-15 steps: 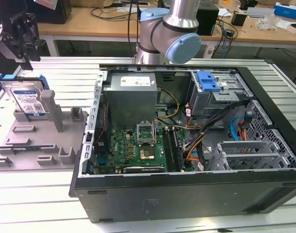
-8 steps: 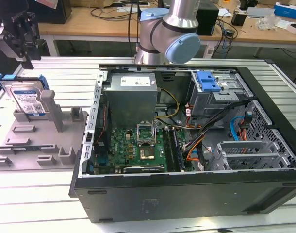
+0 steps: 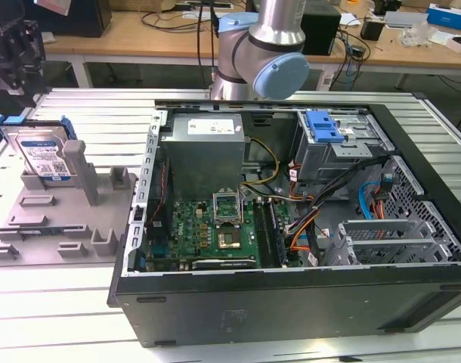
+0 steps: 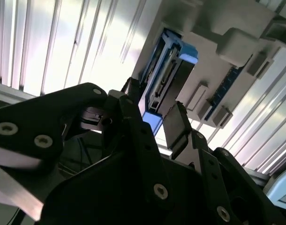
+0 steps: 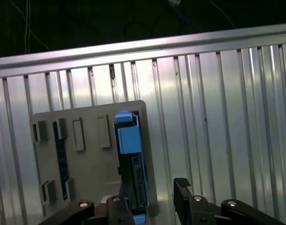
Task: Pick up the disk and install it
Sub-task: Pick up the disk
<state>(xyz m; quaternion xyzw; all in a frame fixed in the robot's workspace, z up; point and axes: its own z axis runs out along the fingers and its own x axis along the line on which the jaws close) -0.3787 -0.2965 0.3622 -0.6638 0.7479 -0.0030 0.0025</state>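
The end effector was spread open, its two black fingers standing apart. In both wrist views the near end of the disk lay in line with the gap between them. In the first wrist view one finger overlapped the disk's edge and the other finger stood clear to the side of it. I could not tell whether either finger touched it. The disk, a silver hard drive in a bright blue carrier, stood upright on its edge in a slot of a grey fixture plate. That placed it at the left of the exterior view, below the black end effector in the upper left corner. The plate lay flat on a ribbed aluminium surface. Just beside it, toward the exterior view's right, an open black computer case lay on its side. Inside were a grey power supply, a green motherboard and a blue latch on a grey drive cage. The robot arm rose at the top centre of the frame, behind the case.
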